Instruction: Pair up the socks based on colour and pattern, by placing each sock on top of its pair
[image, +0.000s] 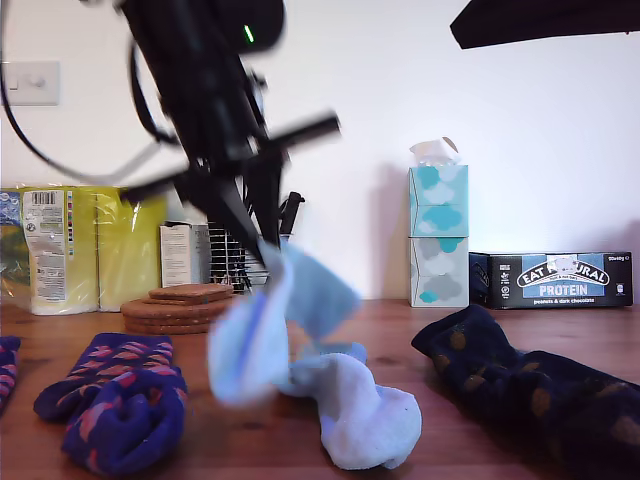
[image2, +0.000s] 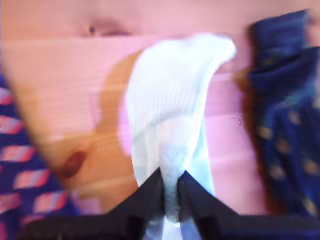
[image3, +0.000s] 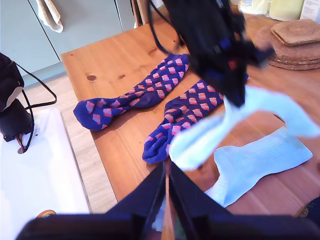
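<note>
My first gripper (image: 268, 250) (image2: 171, 186) is shut on a pale blue sock (image: 262, 335) (image2: 172, 115), which hangs lifted above the table; both are motion-blurred. Just below lies a second pale blue sock (image: 365, 415) (image3: 265, 160), flat on the wood. Two blue-purple socks with pink diamonds (image3: 130, 97) (image3: 185, 112) lie side by side, towards the exterior view's left (image: 120, 400). A dark navy sock with orange spots (image: 530, 385) (image2: 285, 130) lies at the exterior view's right. My second gripper (image3: 165, 182) hovers high over the table edge, shut with nothing in it.
Stacked cork coasters (image: 178, 305) (image3: 295, 35), a yellow pack (image: 70, 245), a wire rack (image: 232, 262), tissue boxes (image: 438, 235) and a protein bar box (image: 560, 280) line the table's back. The other arm (image: 540, 20) hangs at the exterior view's top right. A white surface (image3: 45, 170) lies beyond the table edge.
</note>
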